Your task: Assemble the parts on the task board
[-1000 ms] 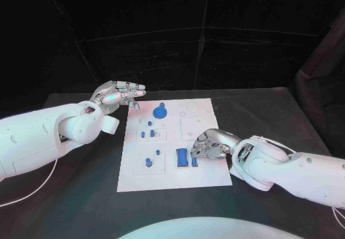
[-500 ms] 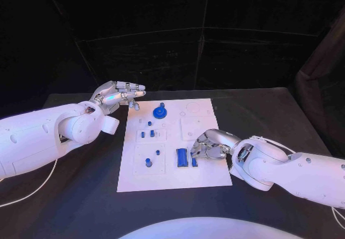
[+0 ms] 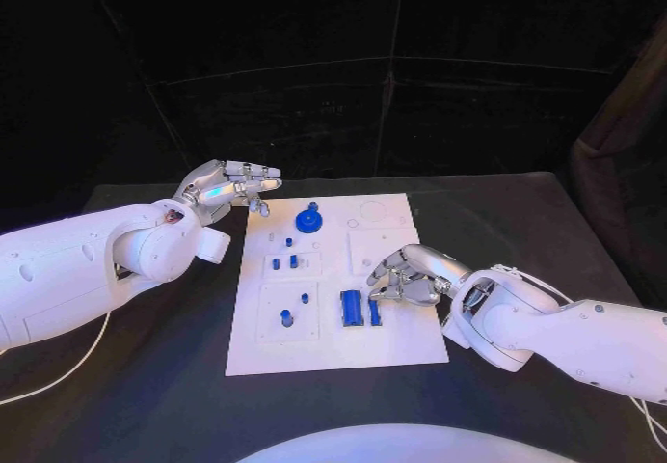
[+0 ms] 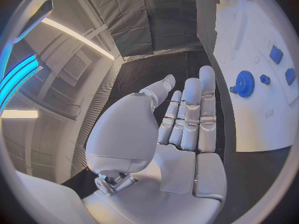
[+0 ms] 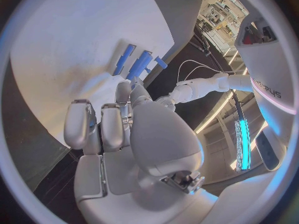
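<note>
Fingers of the left hand (image 3: 226, 183) are apart, holding nothing, above the task board's (image 3: 396, 340) far left corner. Right hand (image 3: 403, 275) is curled over the board beside two blue bars (image 3: 359, 308); it holds nothing.

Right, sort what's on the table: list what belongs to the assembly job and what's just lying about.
Belongs to the job:
- task board
- blue gear
- blue bars
- small blue pegs
- right hand, over the board by the bars
- left hand, at the board's far corner

Just lying about:
- nothing
</note>
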Controlling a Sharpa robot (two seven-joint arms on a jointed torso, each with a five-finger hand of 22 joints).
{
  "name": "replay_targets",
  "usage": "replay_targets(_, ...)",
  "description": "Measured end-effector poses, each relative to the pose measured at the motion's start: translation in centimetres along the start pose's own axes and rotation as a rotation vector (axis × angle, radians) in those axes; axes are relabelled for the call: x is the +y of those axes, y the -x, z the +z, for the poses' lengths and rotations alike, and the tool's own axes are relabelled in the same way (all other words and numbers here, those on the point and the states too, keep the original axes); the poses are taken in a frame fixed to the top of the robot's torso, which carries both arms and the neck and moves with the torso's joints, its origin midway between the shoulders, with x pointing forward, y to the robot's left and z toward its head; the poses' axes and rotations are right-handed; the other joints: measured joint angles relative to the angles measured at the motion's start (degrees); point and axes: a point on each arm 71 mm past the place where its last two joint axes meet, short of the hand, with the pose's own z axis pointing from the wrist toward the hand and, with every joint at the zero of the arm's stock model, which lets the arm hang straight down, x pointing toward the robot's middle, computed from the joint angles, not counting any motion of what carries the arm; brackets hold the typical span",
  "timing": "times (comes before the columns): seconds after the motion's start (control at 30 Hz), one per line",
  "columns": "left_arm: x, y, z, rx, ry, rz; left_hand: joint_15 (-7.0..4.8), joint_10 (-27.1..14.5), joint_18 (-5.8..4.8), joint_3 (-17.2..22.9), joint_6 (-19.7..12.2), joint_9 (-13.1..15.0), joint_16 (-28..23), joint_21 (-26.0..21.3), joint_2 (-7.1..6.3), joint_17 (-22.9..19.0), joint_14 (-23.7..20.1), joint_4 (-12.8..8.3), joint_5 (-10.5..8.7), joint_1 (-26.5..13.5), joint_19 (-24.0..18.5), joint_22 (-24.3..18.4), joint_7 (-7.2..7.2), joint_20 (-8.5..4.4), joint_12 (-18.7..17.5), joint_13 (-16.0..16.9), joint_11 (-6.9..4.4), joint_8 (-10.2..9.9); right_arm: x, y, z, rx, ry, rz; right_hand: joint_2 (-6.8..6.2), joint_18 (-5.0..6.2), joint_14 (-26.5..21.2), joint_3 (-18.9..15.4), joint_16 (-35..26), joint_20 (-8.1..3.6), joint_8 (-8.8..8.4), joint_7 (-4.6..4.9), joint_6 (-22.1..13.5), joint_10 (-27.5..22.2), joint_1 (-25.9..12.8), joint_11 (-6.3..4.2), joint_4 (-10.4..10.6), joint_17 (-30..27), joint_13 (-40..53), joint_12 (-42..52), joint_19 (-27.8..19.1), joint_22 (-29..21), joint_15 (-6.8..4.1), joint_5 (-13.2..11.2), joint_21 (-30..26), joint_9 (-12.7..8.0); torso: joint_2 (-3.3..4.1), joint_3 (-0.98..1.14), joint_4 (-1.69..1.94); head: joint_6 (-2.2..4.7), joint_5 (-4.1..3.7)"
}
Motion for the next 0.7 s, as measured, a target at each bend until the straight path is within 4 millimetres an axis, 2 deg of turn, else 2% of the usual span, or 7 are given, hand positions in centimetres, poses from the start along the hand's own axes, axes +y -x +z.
replay_targets(0.07, 0.0, 0.0, 0.0, 0.0, 0.0, 0.0, 0.0, 0.0, 0.0, 0.0, 0.0, 0.0, 0.0, 0.0, 0.0, -0.01, 0.0, 0.0, 0.0, 0.0, 0.0, 0.0, 0.0, 0.0, 0.0, 0.0, 0.0, 0.0, -0.4, 0.3, -0.1, -0.017, -0.003, 0.064, 0.0, 1.7, -0.53, -0.58, -5.74, 0.33, -1.02, 0.42, -0.41, -2.53, 0.0, 0.24, 0.21, -6.0, -3.08, -3.92, -4.43, -5.59, 0.51, 0.9, -4.95, -0.24, -0.08, -0.02, -0.01, 0.3, -0.18)
replay_targets(0.13, 0.0, 0.0, 0.1, 0.0, 0.0, 0.0, 0.0, 0.0, 0.01, 0.0, 0.0, 0.0, 0.23, 0.0, 0.17, -0.12, 0.0, 0.0, 0.0, -0.18, -0.03, -0.02, 0.0, 0.03, 0.23, 0.0, 0.0, 0.0, -1.1, 0.8, 0.0, -0.037, -0.016, 0.141, 0.0, 4.98, -5.32, -1.35, -19.7, 0.87, -2.22, 0.99, -0.63, -5.69, 0.0, 0.74, 0.4, -19.41, -6.64, -8.56, -14.02, -17.84, 1.25, 1.38, -16.51, -0.52, -0.2, -0.08, -0.01, 0.74, -0.38)
replay_targets(0.2, 0.0, -0.1, 0.1, 0.001, -0.001, 0.0, 0.17, 0.0, 0.0, -0.12, 0.0, 0.0, 0.24, -0.18, 0.42, -0.23, -0.2, 0.12, 0.0, -0.42, -0.2, -0.15, 0.0, 0.2, 0.63, 0.0, 0.0, 0.06, -2.0, 1.6, 0.3, -0.064, -0.03, 0.209, -0.38, 6.29, -10.75, -2.08, -33.03, 1.91, -3.43, 1.71, -0.98, -8.4, 0.44, 2.1, 0.6, -29.47, -11.91, -14.65, -21.5, -27.48, 2.43, 1.38, -27.35, -0.78, -0.41, -0.2, -0.01, 1.28, -0.6)
replay_targets(0.3, 0.2, -0.2, 0.1, 0.001, -0.001, -0.003, -0.13, 0.35, 0.01, -0.71, 0.76, 0.16, 0.1, -0.93, 0.76, -0.79, -1.4, 0.51, 0.0, -0.76, -1.01, -0.51, -0.75, 0.35, 1.72, 0.08, -0.35, 1.11, -3.5, 3.4, 1.4, -0.124, -0.048, 0.317, 0.18, 6.28, -16.48, -2.91, -44.62, 3.8, -4.65, 3.46, -0.91, -11.27, 1.09, 3.91, 1.01, -36.23, -19.34, -22.34, -25.91, -33.69, 4.75, 1.38, -36.2, -1.08, -0.82, -0.37, -0.01, 2.26, -0.81)
replay_targets(0.43, 0.9, -0.2, 0.1, -0.007, 0.008, -0.012, -0.3, 2.73, 0.01, -1.43, 2.22, 0.19, -4.18, -3.94, 0.86, -3.37, -4.28, 0.94, 0.0, -1.4, -4.93, -2.05, -1.52, 0.32, 2.77, 0.02, -1.06, 1.93, -5.2, 5.3, 3.5, -0.2, -0.056, 0.455, 0.75, 6.28, -22.82, -3.7, -56.6, 6.47, -6.95, 4.2, -1.51, -12.17, 1.66, 5.66, 0.23, -44.21, -26.93, -27.97, -30.25, -40.53, 7.6, 1.38, -46.28, -1.25, -1.62, -0.6, 0.0, 4.14, -1.08)
replay_targets(0.57, 1.3, -0.1, 0.3, -0.027, 0.002, -0.028, 0.81, 5.47, 0.01, -1.67, 3.67, 0.19, -15.95, -10.46, 0.96, -9.35, -8.9, 1.4, 0.05, -2.44, -12.19, -5.87, -1.78, 1.39, 1.07, -0.48, -0.93, 2.1, -6.2, 6.9, 5.9, -0.269, -0.042, 0.574, 1.27, 6.27, -24.02, -4.3, -64.25, 8.66, -9.29, 4.2, -1.5, -11.5, 1.14, 6.48, -1.62, -51.6, -33.56, -31.72, -30.21, -46.47, 9.14, 1.38, -53.82, -1.25, -2.53, -0.83, -0.16, 6.47, -1.12)
replay_targets(0.7, 2.1, 0.1, 0.6, -0.055, -0.004, -0.051, 2.96, 7.62, 0.01, -2.23, 3.92, 0.04, -30.86, -19.95, 0.69, -15.85, -9.35, 2.41, 0.29, -3.11, -18.92, -12.81, -1.62, 4.54, -4.89, -0.48, 0.0, 0.18, -6.8, 7.8, 7.8, -0.319, -0.021, 0.663, 2.65, 6.27, -23.45, -4.68, -69.13, 9.81, -10.78, 4.85, -2.16, -11.32, -0.24, 7.29, -4.16, -58.24, -39.11, -34.74, -28.33, -51.62, 9.94, 1.38, -59.77, -1.31, -3.21, -0.97, -0.36, 8.61, -1.18)
